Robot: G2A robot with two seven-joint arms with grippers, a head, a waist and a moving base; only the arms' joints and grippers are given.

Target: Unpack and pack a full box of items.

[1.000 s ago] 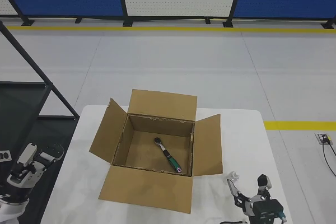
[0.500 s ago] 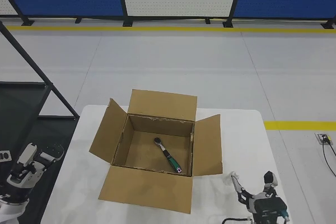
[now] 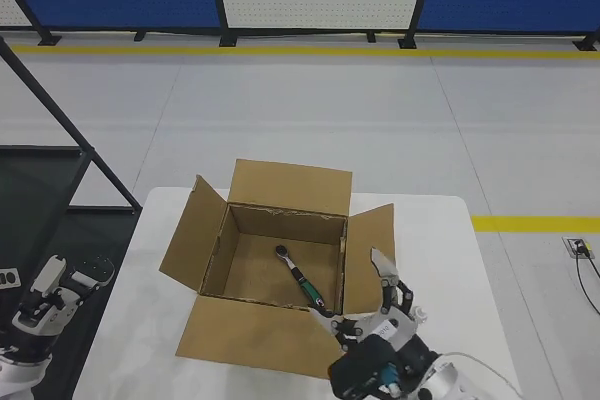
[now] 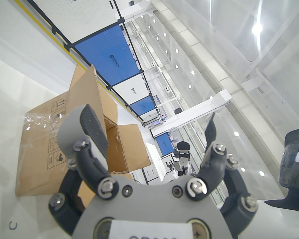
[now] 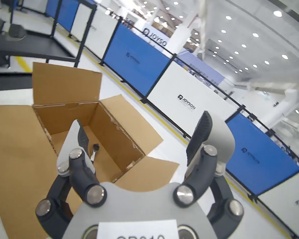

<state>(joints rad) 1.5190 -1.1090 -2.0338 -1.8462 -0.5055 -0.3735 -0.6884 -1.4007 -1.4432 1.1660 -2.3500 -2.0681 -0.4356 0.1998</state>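
An open cardboard box (image 3: 280,195) stands in the middle of the white table (image 3: 430,230), all flaps folded out. On its floor lies a ratchet wrench (image 3: 300,272) with a green handle. My right gripper (image 3: 345,283) hovers open and empty over the box's near right corner. In the right wrist view that gripper (image 5: 142,130) frames the box (image 5: 64,93), and the wrench head (image 5: 96,147) peeks out beside one finger. My left arm (image 3: 55,295) hangs beyond the table's left edge. The left gripper (image 4: 152,130) is open and empty, with the box (image 4: 39,145) off to its side.
A black metal frame (image 3: 40,100) stands on the floor left of the table. Bare table top lies right of the box and along the left edge. Blue and white partition panels (image 3: 310,12) line the far side of the floor.
My right gripper has swung from the table's near right corner leftward and up to the box's near right corner. The left arm, box and wrench have not moved.
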